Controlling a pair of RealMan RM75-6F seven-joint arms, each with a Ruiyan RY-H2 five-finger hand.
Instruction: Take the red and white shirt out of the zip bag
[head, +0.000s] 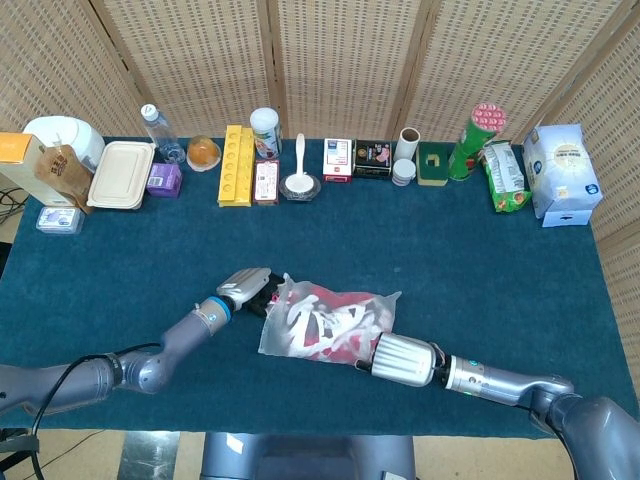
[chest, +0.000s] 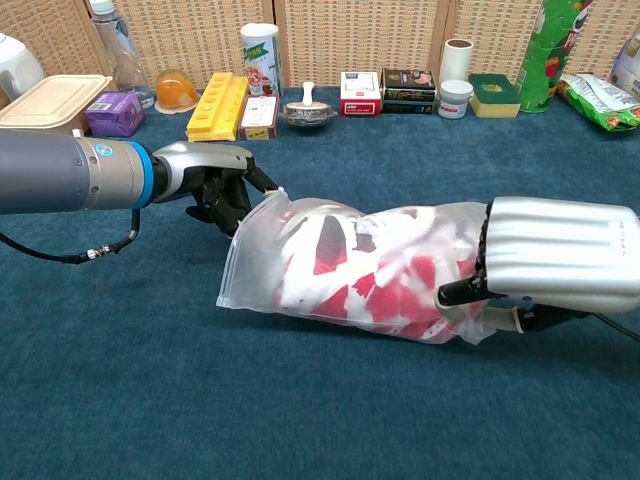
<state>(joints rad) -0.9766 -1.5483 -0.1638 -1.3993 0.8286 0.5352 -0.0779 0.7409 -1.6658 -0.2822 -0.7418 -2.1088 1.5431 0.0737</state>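
A clear zip bag (head: 325, 322) (chest: 350, 270) lies on the blue table near the front, with the red and white shirt (head: 335, 318) (chest: 385, 285) crumpled inside it. My left hand (head: 252, 288) (chest: 215, 180) pinches the bag's left, open edge at its upper corner. At the other end, my right hand (head: 398, 360) (chest: 555, 265) grips the bag's closed end, bunching plastic and cloth under its fingers. The shirt is wholly inside the bag.
Along the table's back edge (head: 320, 140) stand a bottle (head: 155, 128), a lidded tray (head: 122, 173), a yellow box (head: 236, 165), a bowl with a spoon (head: 300, 183), small boxes, a green can (head: 470, 140) and a white pack (head: 562, 172).
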